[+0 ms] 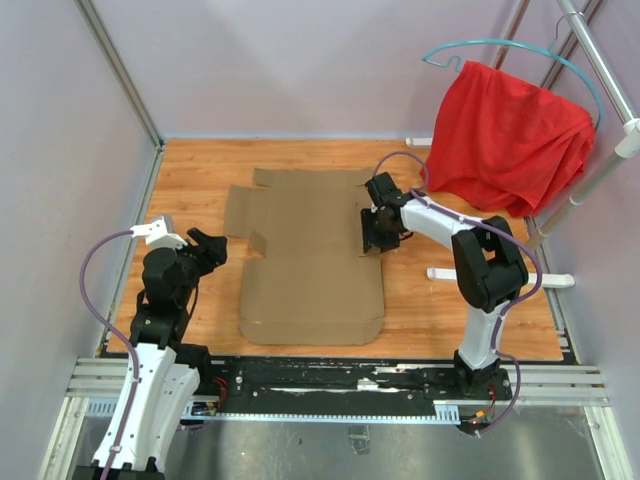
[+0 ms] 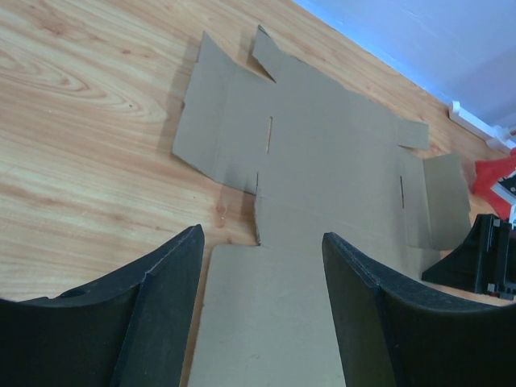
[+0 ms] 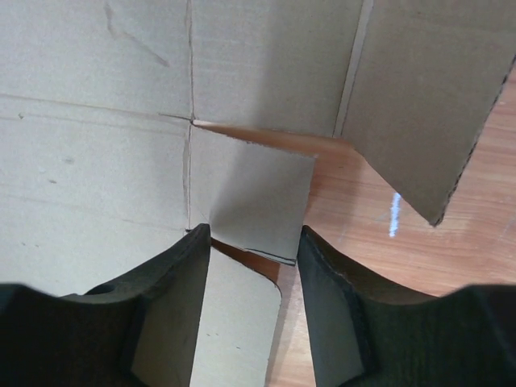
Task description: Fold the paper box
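Lying flat on wood table (image 1: 440,300): brown cardboard box sheet (image 1: 310,275). R gripper (image 1: 373,244) fingers spread apart, small side flap (image 3: 254,197) between them. L gripper (image 1: 214,247) fingers spread too, holding nothing.

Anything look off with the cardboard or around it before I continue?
One thing: the small flap on the right edge of the paper box sits lifted off the table, shadow beneath it, between the jaws of the open right gripper. Other flaps are bent up too; the rest lies flat, untorn. The red cloth hangs clear of it.
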Robot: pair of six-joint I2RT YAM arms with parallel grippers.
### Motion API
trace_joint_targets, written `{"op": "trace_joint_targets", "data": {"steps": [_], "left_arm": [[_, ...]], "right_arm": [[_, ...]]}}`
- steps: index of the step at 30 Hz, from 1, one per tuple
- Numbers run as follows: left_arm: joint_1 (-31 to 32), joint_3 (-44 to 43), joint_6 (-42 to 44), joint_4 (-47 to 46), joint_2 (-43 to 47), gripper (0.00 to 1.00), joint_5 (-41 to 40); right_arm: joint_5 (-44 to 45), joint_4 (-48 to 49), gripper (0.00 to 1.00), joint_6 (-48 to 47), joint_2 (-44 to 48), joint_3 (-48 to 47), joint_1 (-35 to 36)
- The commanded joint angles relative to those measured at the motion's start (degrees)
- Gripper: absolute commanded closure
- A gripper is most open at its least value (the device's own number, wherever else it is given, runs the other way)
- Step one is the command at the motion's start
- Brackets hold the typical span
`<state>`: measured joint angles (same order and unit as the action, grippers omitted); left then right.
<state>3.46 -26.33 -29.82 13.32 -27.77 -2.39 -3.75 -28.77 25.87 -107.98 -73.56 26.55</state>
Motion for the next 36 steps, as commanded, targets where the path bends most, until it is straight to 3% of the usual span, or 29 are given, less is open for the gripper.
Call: {"op": "trace_joint_targets", "data": {"steps": [1, 13, 36], "left_arm": [[0.1, 0.0, 0.2, -1.2, 0.1, 0.34, 0.9], [0.1, 0.0, 0.2, -1.5, 0.0, 0.34, 1.8], [0.1, 0.2, 0.1, -1.9, 0.1, 0.34, 2.8]], "right_arm": [[3.7, -2.3, 0.53, -1.1, -0.9, -3.4, 2.7], [19.8, -11.6, 0.59, -4.6, -5.1, -14.9, 10.2], [24.7, -18.1, 0.60, -6.3, -21.1, -29.3, 17.8]]}}
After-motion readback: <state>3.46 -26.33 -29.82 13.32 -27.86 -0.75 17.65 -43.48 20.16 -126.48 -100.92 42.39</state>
